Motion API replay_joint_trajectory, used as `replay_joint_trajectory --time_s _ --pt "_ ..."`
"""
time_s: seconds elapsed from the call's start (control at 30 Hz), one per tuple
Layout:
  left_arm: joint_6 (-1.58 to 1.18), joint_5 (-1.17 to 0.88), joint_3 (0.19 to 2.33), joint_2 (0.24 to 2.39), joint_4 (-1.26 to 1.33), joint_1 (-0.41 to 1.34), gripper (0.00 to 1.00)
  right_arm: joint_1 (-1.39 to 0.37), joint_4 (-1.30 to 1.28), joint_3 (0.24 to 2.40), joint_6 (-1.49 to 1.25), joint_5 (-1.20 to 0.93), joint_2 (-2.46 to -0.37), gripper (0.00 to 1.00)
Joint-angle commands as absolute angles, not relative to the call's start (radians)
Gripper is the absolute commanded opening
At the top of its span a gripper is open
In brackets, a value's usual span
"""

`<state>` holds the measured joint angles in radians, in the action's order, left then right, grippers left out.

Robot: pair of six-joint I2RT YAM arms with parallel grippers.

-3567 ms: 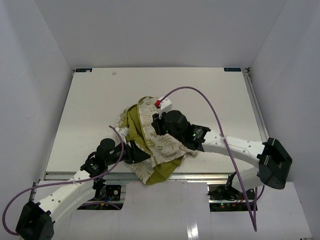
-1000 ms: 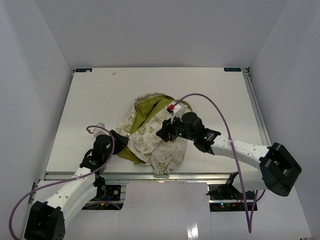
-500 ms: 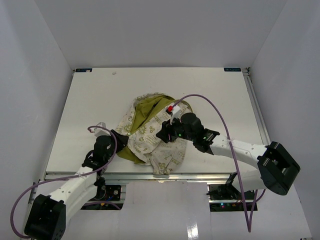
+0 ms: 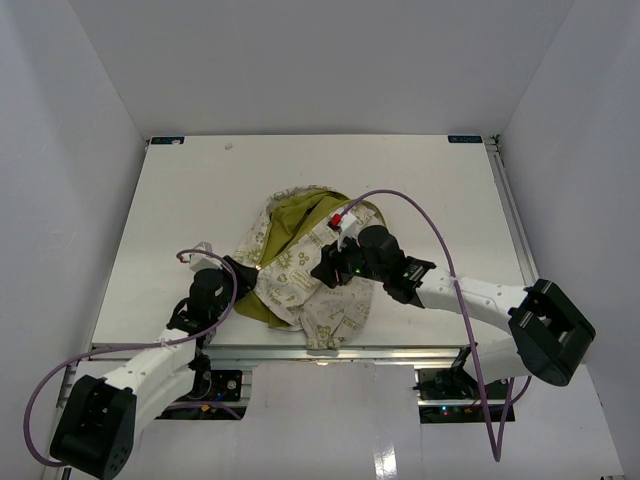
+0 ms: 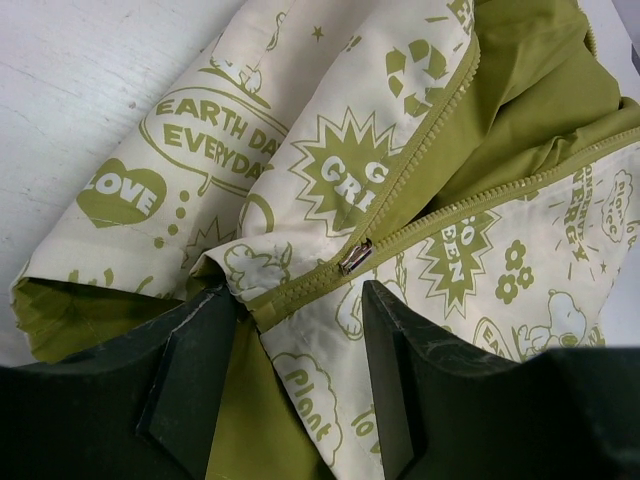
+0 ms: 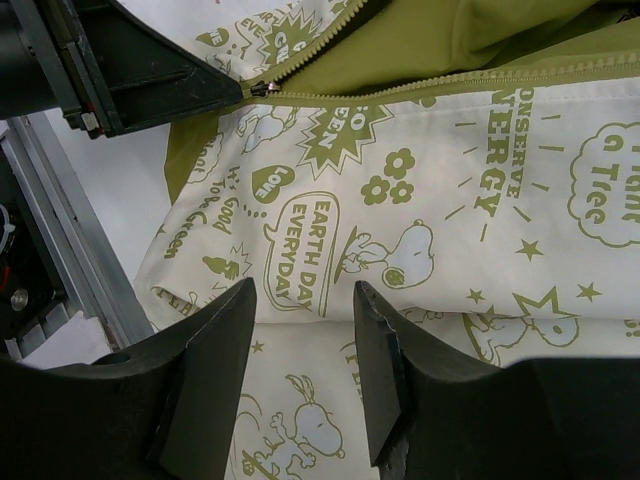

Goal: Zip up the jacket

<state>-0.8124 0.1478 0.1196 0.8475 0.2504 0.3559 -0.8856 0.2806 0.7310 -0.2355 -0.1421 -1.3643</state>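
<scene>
While the jacket (image 4: 300, 270) lies rumpled and open on the near middle of the worktop (image 4: 180, 200), olive lining showing, its zip is joined only at the hem. From the zipper slider (image 5: 355, 257) the two rows of teeth fork away toward the collar, leading off from the left arm. The slider sits just beyond the left fingers (image 5: 195, 370), which stand apart astride the hem corner, pinching nothing. The right fingers (image 6: 215, 370) hover apart over the printed panel, holding nothing, farther from the slider. By my judgement the left arm is the one placed to anchor the hem.
</scene>
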Motion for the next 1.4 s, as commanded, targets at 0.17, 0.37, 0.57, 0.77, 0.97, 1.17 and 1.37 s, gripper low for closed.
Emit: replay_joint_trajectory --time_s 0.17,0.37,0.57,0.77,0.97,1.17,1.37 --pt "-0.801 0.117 0.048 0.825 0.456 0.348 0.49 -0.885 0.288 0.775 -0.206 -0.173 -1.354 0.50" --pt "-0.781 0.065 0.017 0.730 0.512 0.347 0.23 -0.884 0.318 0.802 -0.179 -0.267 -1.378 0.53" --pt "-0.763 0.017 0.027 0.676 0.492 0.347 0.00 -0.875 0.413 0.872 -0.129 -0.444 -1.465 0.56" --pt "-0.759 -0.018 -0.002 0.658 0.544 0.346 0.00 -0.811 0.568 0.957 -0.221 -0.714 -1.623 0.62" --pt "-0.747 -0.085 -0.057 0.643 0.684 0.345 0.00 -0.765 0.714 1.018 -0.338 -0.849 -1.771 0.66" --pt "-0.747 -0.104 -0.069 0.614 0.726 0.345 0.00 -0.744 0.796 1.104 -0.411 -0.899 -1.893 0.67" --pt "-0.744 -0.101 -0.081 0.626 0.759 0.345 0.00 -0.714 0.976 1.117 -0.544 -0.933 -1.964 0.68"
